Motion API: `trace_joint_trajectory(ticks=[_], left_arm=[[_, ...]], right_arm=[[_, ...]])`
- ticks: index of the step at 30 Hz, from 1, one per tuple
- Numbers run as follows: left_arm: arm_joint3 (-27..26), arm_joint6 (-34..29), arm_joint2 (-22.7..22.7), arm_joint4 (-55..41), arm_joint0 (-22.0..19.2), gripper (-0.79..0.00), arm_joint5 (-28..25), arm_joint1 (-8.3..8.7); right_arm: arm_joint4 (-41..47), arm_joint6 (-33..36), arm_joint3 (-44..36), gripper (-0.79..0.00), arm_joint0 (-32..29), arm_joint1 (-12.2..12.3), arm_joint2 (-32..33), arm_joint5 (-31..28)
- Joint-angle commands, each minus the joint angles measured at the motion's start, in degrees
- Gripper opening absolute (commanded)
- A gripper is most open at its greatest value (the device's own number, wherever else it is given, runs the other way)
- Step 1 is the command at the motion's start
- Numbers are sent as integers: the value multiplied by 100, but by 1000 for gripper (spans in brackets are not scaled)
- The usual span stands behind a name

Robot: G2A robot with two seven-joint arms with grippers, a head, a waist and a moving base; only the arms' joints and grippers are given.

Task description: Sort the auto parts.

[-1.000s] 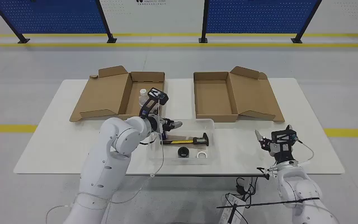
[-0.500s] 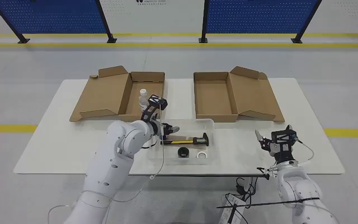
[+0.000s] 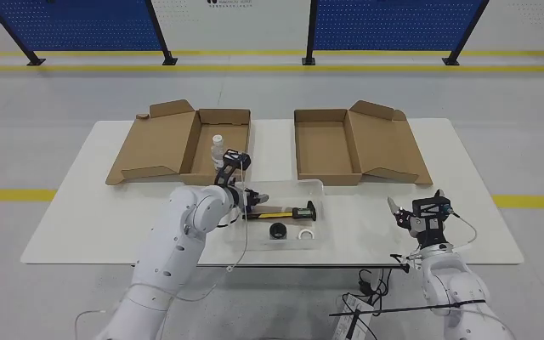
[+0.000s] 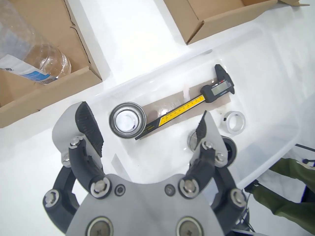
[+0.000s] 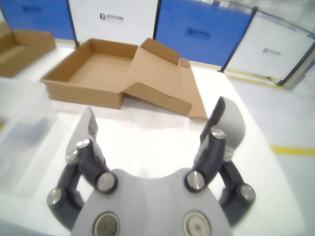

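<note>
Auto parts: four pieces lie in the clear bin (image 4: 270,94), which stands at the middle of the desk (image 3: 102,212) toward its near edge.
Caliper: the caliper (image 4: 192,104), black with a yellow scale, lies lengthwise across the bin on a strip of brown card, its display head toward the right end.
Steel bearing: the steel bearing (image 4: 113,124) sits flat at the bin's left end, just beside the caliper's plain tip.
Silver collar: the silver collar (image 4: 228,124) lies flat near the bin's near right corner, apart from the caliper.
Black round part: the black round part (image 3: 277,230) rests on the near side of the caliper, left of the collar; in the left wrist view one finger partly hides it.
Left gripper: the left gripper (image 4: 144,112) hangs over the left half of the bin. Its jaws are spread wide with nothing between them, one finger above the bin's left rim and the other above the black part.
Right gripper: the right gripper (image 5: 155,106) is raised over the desk's near right area, well apart from the bin. Its jaws are spread wide and hold nothing.
Left box: the left box (image 3: 238,127), open cardboard, sits far left of the bin; a clear bottle (image 4: 32,57) stands inside it.
Right box: the right box (image 3: 323,149), also open cardboard, sits just beyond the bin's far right corner, its lid folded out to the right.
</note>
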Motion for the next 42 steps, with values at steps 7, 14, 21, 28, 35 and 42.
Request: trace_joint_trajectory(ticks=[7, 14, 21, 28, 35, 42], left_arm=[[93, -53, 61, -302, -47, 0, 39, -8], [146, -79, 97, -447, -69, 0, 51, 0], [231, -81, 76, -563, -88, -151, 81, 19], [312, -97, 96, -558, -114, -182, 118, 38], [423, -114, 177, -485, -188, -151, 147, 48], [551, -98, 237, -379, -261, -169, 170, 60]], right_arm=[[0, 0, 0, 0, 0, 0, 0, 0], [0, 0, 0, 0, 0, 0, 0, 0], [0, 0, 0, 0, 0, 0, 0, 0], [0, 0, 0, 0, 0, 0, 0, 0], [0, 0, 0, 0, 0, 0, 0, 0], [0, 0, 0, 0, 0, 0, 0, 0]])
